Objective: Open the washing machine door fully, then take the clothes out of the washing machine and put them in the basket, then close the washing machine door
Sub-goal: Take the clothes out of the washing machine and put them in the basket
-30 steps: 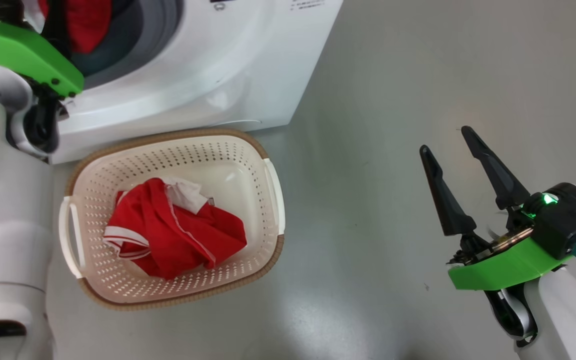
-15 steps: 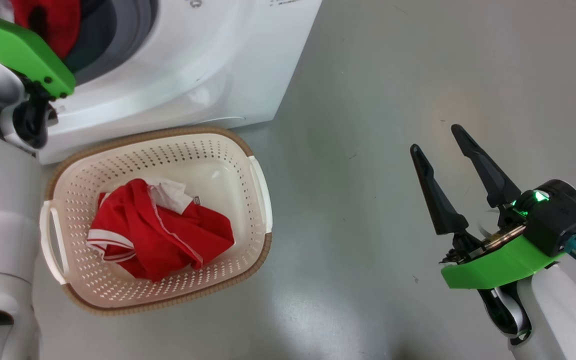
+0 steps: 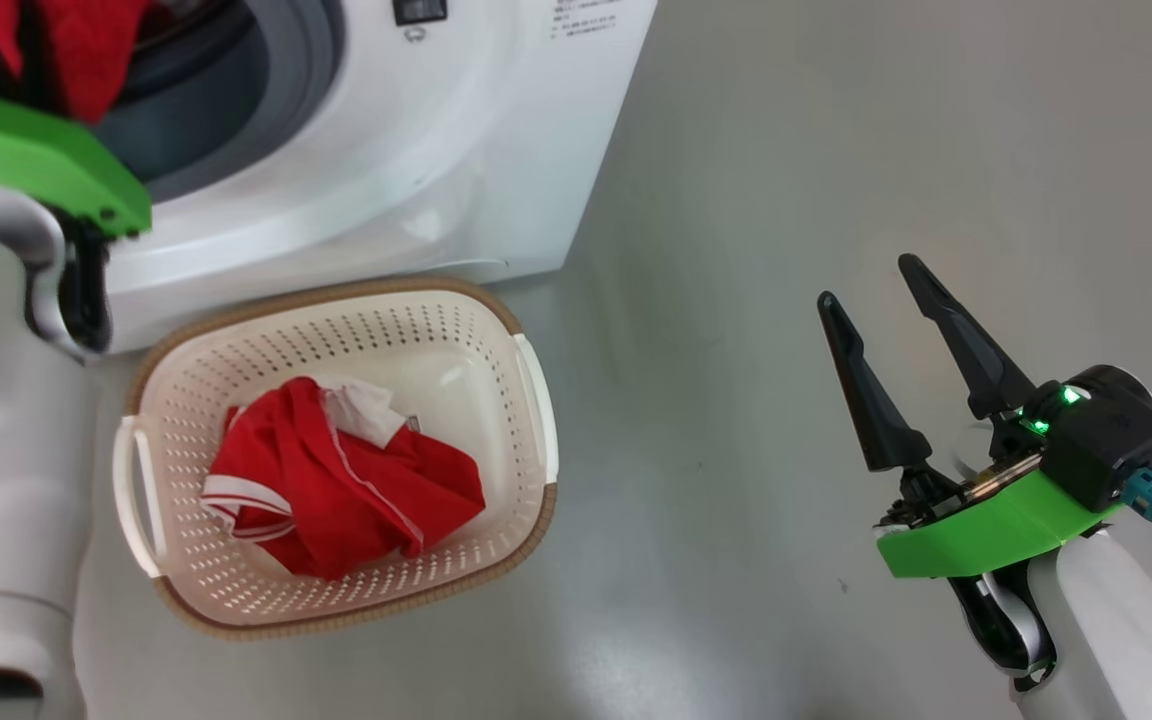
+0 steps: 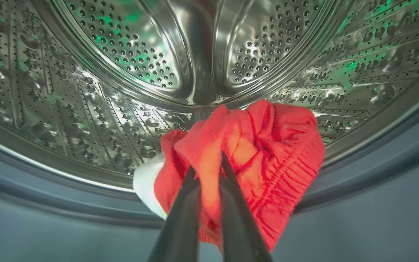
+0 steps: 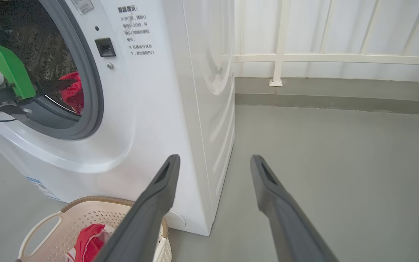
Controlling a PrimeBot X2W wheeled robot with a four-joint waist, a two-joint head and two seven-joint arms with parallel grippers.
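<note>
My left gripper [image 4: 209,162] is shut on a bunched piece of the red clothes [image 4: 267,156] with white trim, held at the mouth of the steel drum [image 4: 140,54], just above the grey-blue rubber ring [image 4: 49,218]. From the right wrist view the left gripper [image 5: 59,85] reaches into the washing machine [image 5: 151,109] with that red fabric [image 5: 73,96] at its tips. Another red garment [image 3: 346,490] lies in the basket [image 3: 336,290] in front of the washing machine [image 3: 436,150]. My right gripper [image 3: 866,282] hovers open and empty over the floor to the right. The washing machine door is out of view.
Bare grey floor [image 3: 786,150] stretches to the right of the machine and basket. A white railing [image 5: 322,58] and a low kerb run along the back. The basket [image 5: 96,202] stands close against the machine's front lower edge.
The head view has shifted a little. The red fabric at the drum mouth now hangs right above my left wrist. The right arm keeps the same pose, and the garment in the basket lies unchanged.
</note>
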